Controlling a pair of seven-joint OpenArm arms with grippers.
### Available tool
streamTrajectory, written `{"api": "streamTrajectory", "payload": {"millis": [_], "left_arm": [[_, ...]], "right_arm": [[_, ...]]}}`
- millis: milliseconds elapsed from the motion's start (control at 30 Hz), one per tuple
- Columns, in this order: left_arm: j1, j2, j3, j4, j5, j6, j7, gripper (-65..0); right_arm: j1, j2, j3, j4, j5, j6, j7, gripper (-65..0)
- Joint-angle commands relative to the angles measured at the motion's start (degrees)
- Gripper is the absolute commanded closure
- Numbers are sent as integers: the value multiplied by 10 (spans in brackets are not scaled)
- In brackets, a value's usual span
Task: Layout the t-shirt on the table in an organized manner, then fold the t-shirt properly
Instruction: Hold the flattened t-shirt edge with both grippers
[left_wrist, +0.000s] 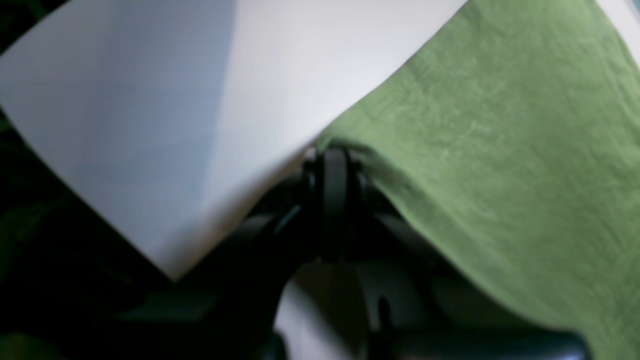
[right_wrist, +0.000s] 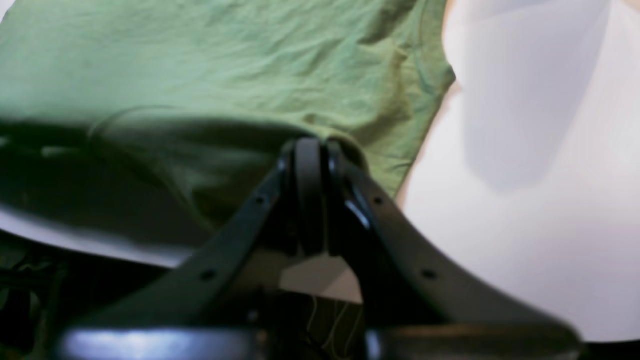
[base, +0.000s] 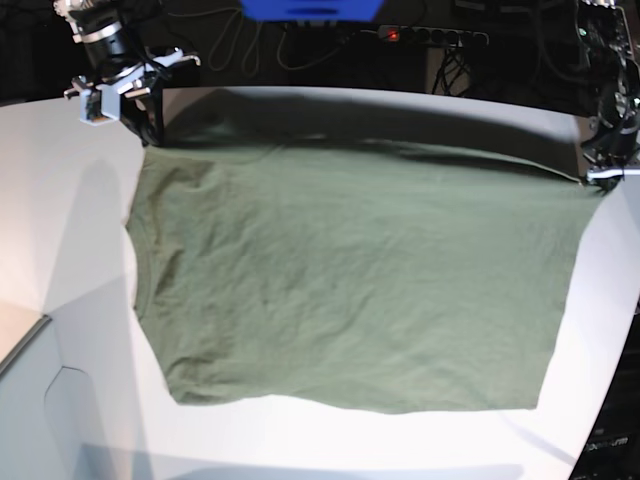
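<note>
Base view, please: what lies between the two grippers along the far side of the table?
The t-shirt: its far edge spans from the right gripper to the left gripper.

The olive-green t-shirt (base: 350, 280) lies spread across the white worktop (base: 60, 260), covering much of its middle. The cloth is plain and lightly wrinkled. Its far edge is lifted off the surface at both far corners and stretched taut between them, casting a shadow behind. The near hem lies flat, well inside the worktop's near edge.
</note>
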Motion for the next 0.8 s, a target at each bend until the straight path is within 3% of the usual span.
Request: {"api": "streamTrajectory", "payload": {"millis": [0, 367, 767], "left_arm": [[4, -11, -4, 9, 1, 0, -12, -2], [65, -6, -18, 49, 1, 0, -15, -2], [28, -2, -20, 74, 6, 0, -13, -2]], "right_arm": [[-4, -2, 4, 10, 5, 7, 21, 0], [-70, -15, 8, 23, 5, 7, 116, 0], [17, -15, -2, 14, 4, 7, 101, 0]]}}
